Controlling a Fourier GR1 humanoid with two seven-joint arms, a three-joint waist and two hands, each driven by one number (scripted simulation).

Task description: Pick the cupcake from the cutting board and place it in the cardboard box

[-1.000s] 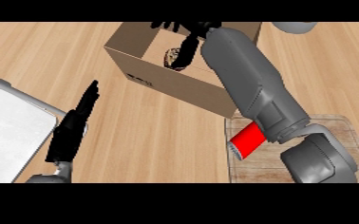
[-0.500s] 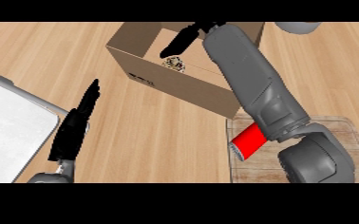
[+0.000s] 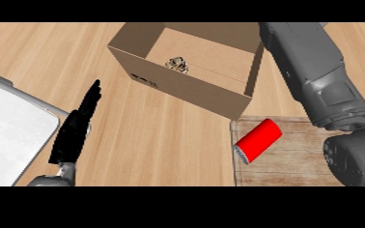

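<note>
Cupcake (image 3: 177, 64) in box (image 3: 187, 86).
Your left robot hand (image 3: 75, 128) rests open, fingers straight, on the desk (image 3: 157, 135); box ahead to its right, red can (image 3: 258, 140) on board (image 3: 292, 162) farther right.

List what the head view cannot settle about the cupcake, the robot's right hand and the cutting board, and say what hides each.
- Cupcake: lower edge hidden behind the cardboard box's near wall; too small for detail.
- Right hand: not visible; only the grey forearm shows, cut off by the top edge.
- Cutting board: right part covered by the forearm.
- Left hand: resting open at lower left.
</note>
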